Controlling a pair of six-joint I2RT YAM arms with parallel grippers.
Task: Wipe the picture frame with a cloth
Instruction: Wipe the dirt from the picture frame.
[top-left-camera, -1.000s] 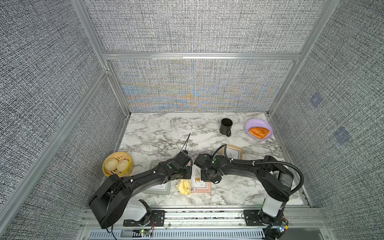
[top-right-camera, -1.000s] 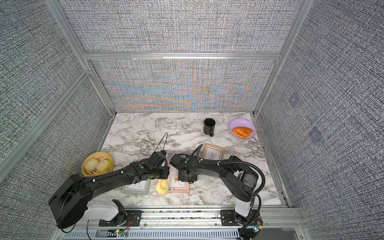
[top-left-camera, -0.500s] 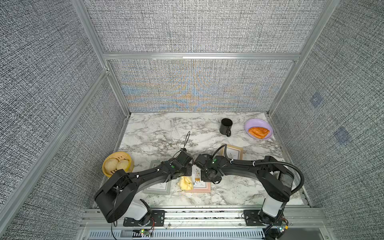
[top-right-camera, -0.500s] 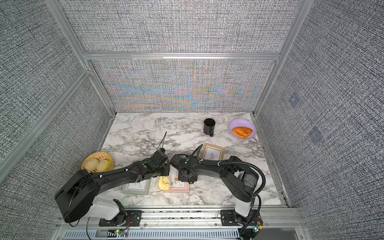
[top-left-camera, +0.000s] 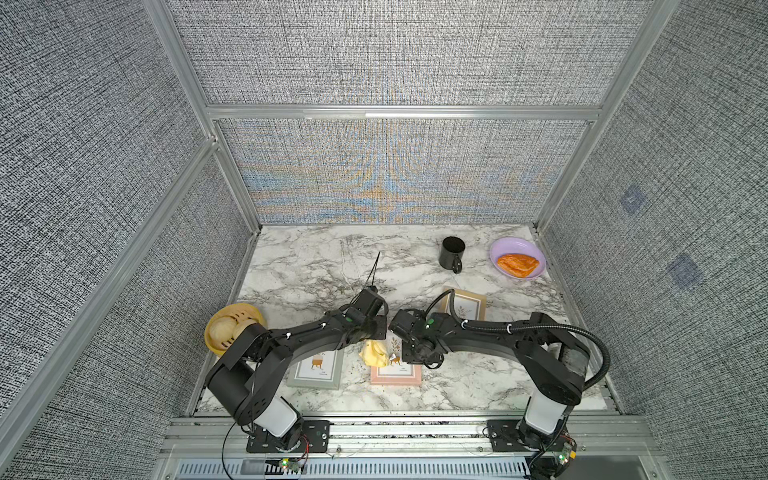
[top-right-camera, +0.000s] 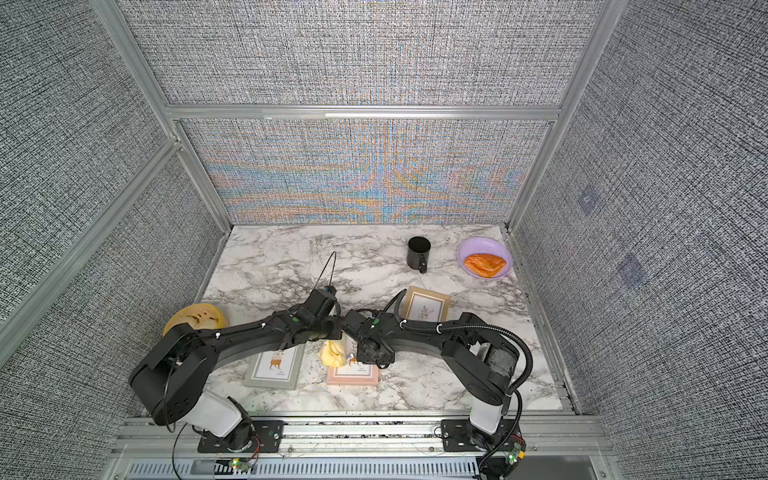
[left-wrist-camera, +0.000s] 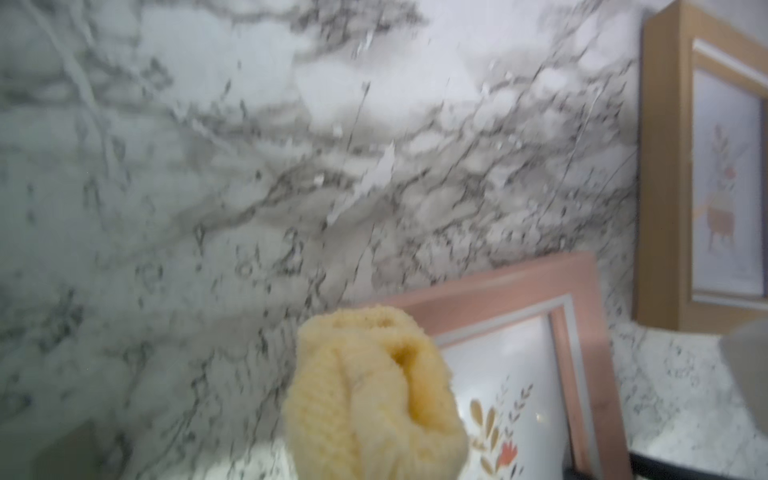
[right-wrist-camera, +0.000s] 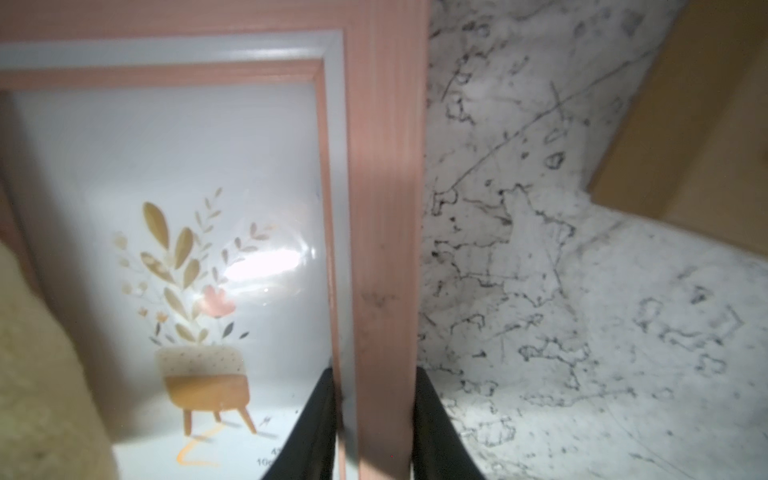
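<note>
- Centrally, low in both top views, the cloth (top-left-camera: 375, 354) (top-right-camera: 332, 353) is a bunched pale-yellow wad overlapping the left edge of the pink picture frame (top-left-camera: 397, 374).
- The frame lies flat on the desk (top-left-camera: 316, 266). Its long axis runs up-down in the picture, with the print's foot toward the bottom edge.
- The left gripper (top-left-camera: 372, 337) is closed on the wad's top, pointing down at the desk.
- The right gripper (right-wrist-camera: 374, 415) is clamped on the frame's right rail, with 1 jaw on each side.

Left arm (top-left-camera: 307, 336) and right arm (top-left-camera: 490, 336) are crowding over the pink frame (top-left-camera: 395, 376); grey frame (top-left-camera: 316, 372) and tan frame (top-left-camera: 469, 305) are flanking it; counter (top-left-camera: 324, 257) beyond is lying open.
</note>
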